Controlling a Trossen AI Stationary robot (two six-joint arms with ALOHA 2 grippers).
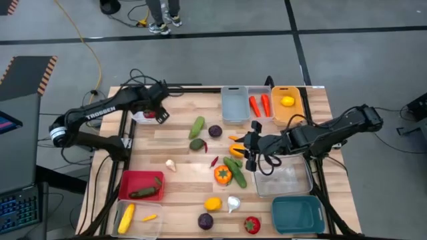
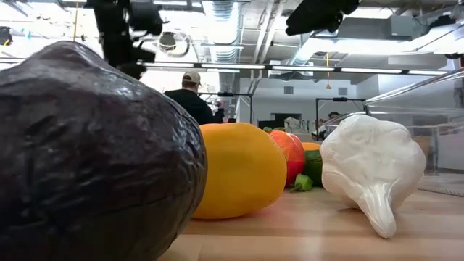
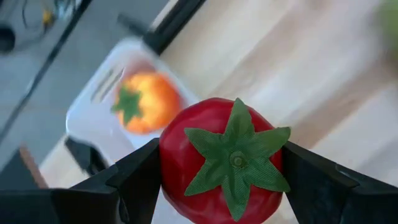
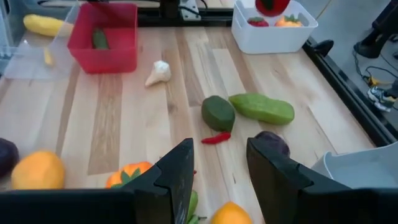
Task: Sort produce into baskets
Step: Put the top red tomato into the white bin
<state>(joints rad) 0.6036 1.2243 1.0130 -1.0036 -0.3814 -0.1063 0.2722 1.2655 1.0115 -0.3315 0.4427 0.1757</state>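
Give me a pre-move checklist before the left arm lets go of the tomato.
1. Left gripper clamps the red tomato on both sides: ok.
2. White basket lies below and beyond the tomato: ok.
3. Tomato exactly over the basket opening: cannot tell.
4. Room in the basket: ok, though an orange tomato already lies in it.
5. Right gripper is far off at mid-table, open and empty: ok.
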